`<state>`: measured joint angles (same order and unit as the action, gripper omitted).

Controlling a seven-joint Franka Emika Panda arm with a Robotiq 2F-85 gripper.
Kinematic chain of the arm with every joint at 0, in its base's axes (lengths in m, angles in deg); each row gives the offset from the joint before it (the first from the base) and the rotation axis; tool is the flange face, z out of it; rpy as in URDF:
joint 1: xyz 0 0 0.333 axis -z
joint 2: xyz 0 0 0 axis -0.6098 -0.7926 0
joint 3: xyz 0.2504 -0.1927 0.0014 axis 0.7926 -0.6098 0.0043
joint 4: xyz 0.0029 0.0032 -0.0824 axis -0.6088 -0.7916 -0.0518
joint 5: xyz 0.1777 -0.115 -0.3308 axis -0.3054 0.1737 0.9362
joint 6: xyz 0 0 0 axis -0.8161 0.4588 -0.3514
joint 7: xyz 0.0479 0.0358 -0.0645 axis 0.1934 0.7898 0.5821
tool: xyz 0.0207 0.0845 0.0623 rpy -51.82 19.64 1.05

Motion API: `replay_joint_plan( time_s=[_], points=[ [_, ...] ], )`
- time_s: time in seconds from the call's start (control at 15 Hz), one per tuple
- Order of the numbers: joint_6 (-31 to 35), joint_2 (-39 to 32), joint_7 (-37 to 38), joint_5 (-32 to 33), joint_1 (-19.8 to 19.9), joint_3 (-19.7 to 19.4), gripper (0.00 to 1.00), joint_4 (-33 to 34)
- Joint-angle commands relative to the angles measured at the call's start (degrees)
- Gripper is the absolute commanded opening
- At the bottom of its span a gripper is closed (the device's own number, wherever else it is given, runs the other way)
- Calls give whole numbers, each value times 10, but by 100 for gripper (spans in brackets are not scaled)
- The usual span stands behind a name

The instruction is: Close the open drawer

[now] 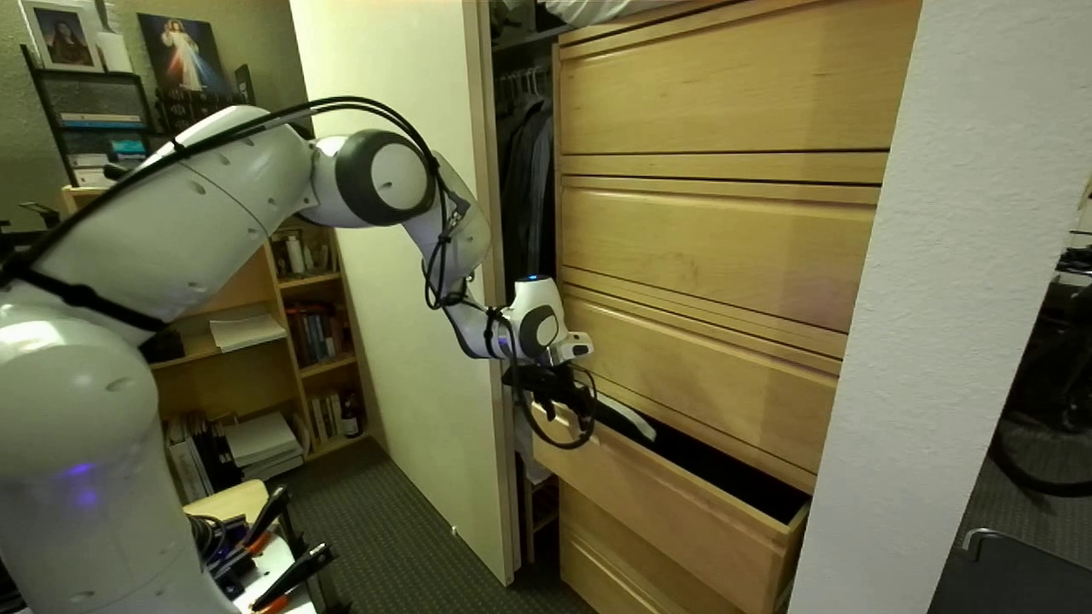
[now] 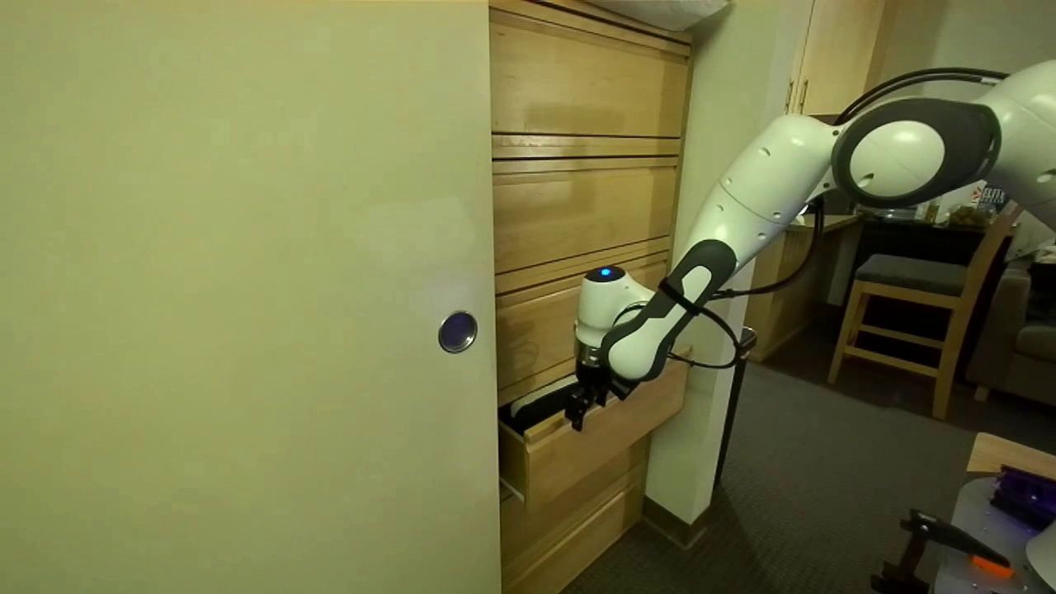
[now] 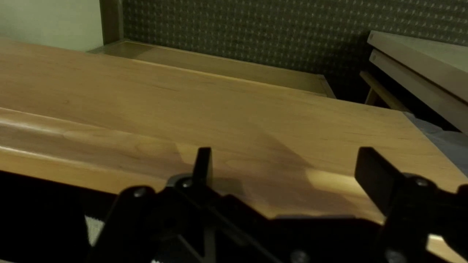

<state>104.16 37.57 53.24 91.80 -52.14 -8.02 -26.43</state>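
Note:
The drawer is a wide pale-wood box drawer low in the chest, pulled out with its dark inside showing. Its plain front panel also shows in an exterior view and fills much of the wrist view. A white thing lies inside it. My gripper points down at the drawer's top front edge, towards the end near the cream door. It also shows in an exterior view. In the wrist view the gripper is open, with only the panel behind its fingers. I cannot tell if it touches the panel.
Matching shut drawer fronts rise above the open drawer. A tall cream cabinet door stands beside the chest. A white wall end stands at the chest's other side. Dark carpet covers the floor. Clamps sit by the robot's base.

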Motion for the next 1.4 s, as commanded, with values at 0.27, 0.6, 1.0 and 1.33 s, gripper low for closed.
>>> replay_joint_plan(
  time_s=[0.27, 0.6, 1.0, 1.33],
  points=[
    [-5, -49, -8, -6, -2, -4, 100, 59],
    [-5, -91, -5, 0, -10, -19, 100, 121],
    [-8, -136, -5, 2, -15, -32, 100, 193],
    [-4, -159, -5, 3, -20, -36, 100, 231]
  ],
)
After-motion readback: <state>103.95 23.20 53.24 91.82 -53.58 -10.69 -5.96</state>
